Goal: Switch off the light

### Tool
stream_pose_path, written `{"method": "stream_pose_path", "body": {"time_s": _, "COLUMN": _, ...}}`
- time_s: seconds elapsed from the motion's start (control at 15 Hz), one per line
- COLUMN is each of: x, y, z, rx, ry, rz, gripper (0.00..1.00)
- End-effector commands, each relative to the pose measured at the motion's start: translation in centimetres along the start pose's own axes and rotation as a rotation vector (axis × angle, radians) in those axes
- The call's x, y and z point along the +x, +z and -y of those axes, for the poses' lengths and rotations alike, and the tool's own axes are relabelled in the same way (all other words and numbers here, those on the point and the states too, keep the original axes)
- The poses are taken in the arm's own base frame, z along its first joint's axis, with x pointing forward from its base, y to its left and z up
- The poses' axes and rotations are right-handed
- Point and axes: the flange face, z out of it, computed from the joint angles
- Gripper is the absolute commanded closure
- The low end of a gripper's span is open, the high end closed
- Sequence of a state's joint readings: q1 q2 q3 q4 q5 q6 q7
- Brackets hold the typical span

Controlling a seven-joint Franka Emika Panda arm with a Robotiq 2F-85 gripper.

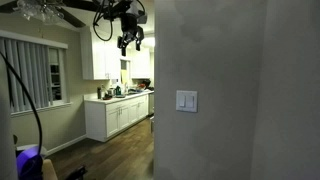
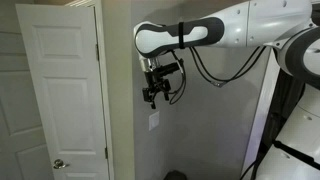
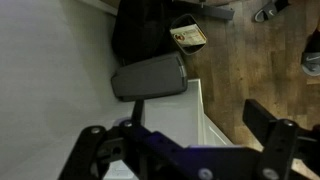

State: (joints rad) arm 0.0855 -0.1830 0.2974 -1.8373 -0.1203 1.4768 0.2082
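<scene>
The light switch (image 1: 186, 101) is a small white wall plate on the grey wall; it also shows in an exterior view (image 2: 154, 121). A lamp with glass shades is in view on the ceiling fan. My gripper (image 2: 155, 95) hangs well above the switch, away from it and not touching the plate. It also shows high up in an exterior view (image 1: 129, 45). In the wrist view my gripper (image 3: 175, 135) has its dark fingers spread wide apart with nothing between them. That view looks down the wall to the floor, and the switch does not show in it.
A white panelled door (image 2: 65, 90) stands beside the grey wall. White kitchen cabinets (image 1: 118, 115) and a dark ceiling fan (image 1: 50, 12) are in the room beyond. Below, a grey flat object (image 3: 148, 75) and a black bag (image 3: 140, 30) sit near the wooden floor (image 3: 250, 60).
</scene>
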Motion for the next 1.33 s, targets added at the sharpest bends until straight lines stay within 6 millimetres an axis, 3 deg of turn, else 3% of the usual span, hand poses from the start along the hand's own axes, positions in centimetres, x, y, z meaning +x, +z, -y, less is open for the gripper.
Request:
{"method": "stream_pose_path", "body": {"time_s": 0.0, "x": 0.0, "y": -0.1, "z": 0.0, "rx": 0.000, "ry": 0.000, "rz": 0.001, "gripper": 0.00}}
{"method": "stream_pose_path", "body": {"time_s": 0.6, "x": 0.0, "y": -0.1, "z": 0.0, "rx": 0.000, "ry": 0.000, "rz": 0.001, "gripper": 0.00}}
{"method": "stream_pose_path", "body": {"time_s": 1.27, "x": 7.1, "y": 3.2, "z": -8.6, "rx": 0.053, "ry": 0.137, "rz": -0.258, "gripper": 0.00}}
